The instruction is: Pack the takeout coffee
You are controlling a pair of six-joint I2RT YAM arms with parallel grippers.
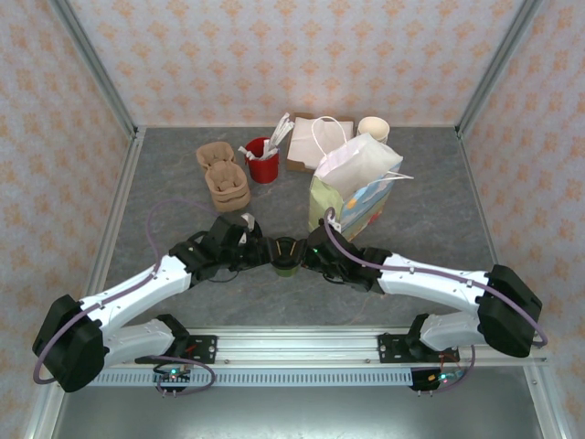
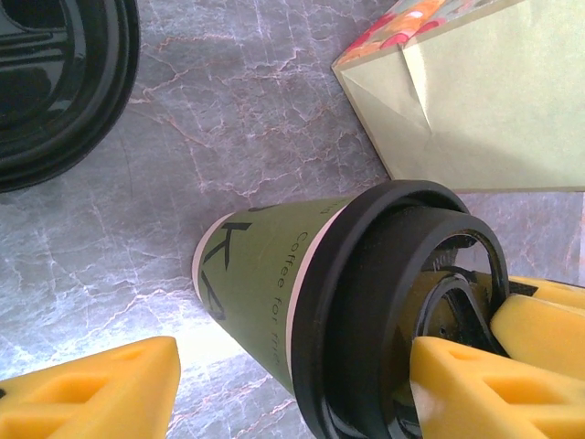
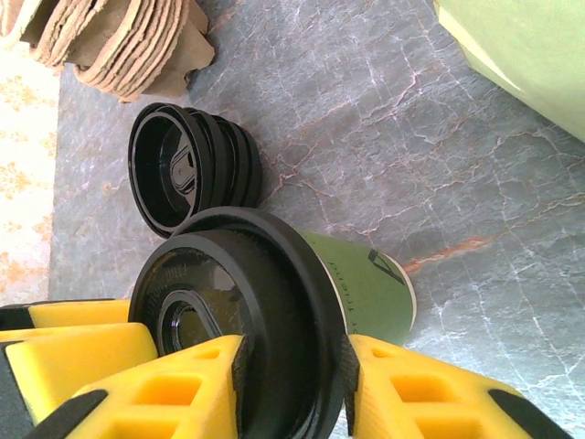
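Your right gripper (image 3: 292, 384) rests slightly open against the takeout coffee's black lid, likely pressing it on, with the paper bag (image 1: 352, 197) just beyond. Your left gripper (image 2: 292, 366) stands open around the same cup, one pad clear of its green side. The side reads "Coffee for"; the rest is hidden.

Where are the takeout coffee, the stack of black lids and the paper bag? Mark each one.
takeout coffee (image 2: 260, 279), left wrist view, green side wall.
stack of black lids (image 3: 178, 174), right wrist view, top lid's face.
paper bag (image 1: 361, 165), top external view, white folded top.
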